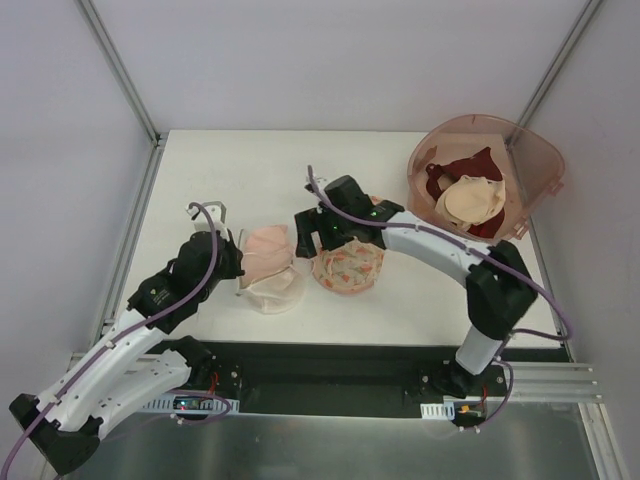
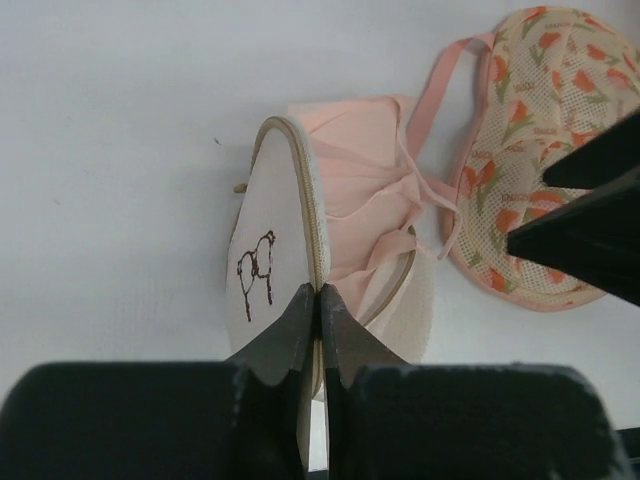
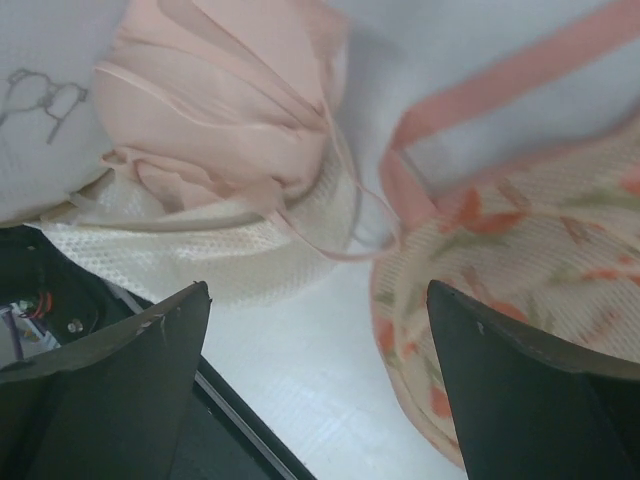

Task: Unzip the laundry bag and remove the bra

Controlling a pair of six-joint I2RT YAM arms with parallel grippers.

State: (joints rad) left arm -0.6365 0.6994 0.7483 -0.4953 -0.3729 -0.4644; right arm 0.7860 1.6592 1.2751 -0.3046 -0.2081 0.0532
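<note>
Left gripper [image 2: 320, 300], clenched on the laundry bag [image 2: 265, 250] rim, should hold firm while the released right gripper [image 3: 318, 292] pinches the bra [image 3: 200, 90] spilling out

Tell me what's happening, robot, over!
Left claw shut on laundry bag rim. Right claw open, hovering above. Bag unzipped, bra bulging out. Floral bra close beside.

A robotics lab test cell. A white table [image 1: 240, 170] is boxed in by plain white panels [image 1: 330, 60] on aluminium posts [image 1: 118, 68]. Two robot arms [image 1: 440, 248] are bolted to a metal rail [image 1: 555, 378] at its near edge, with purple cables [image 1: 563, 318] trailing.
</note>
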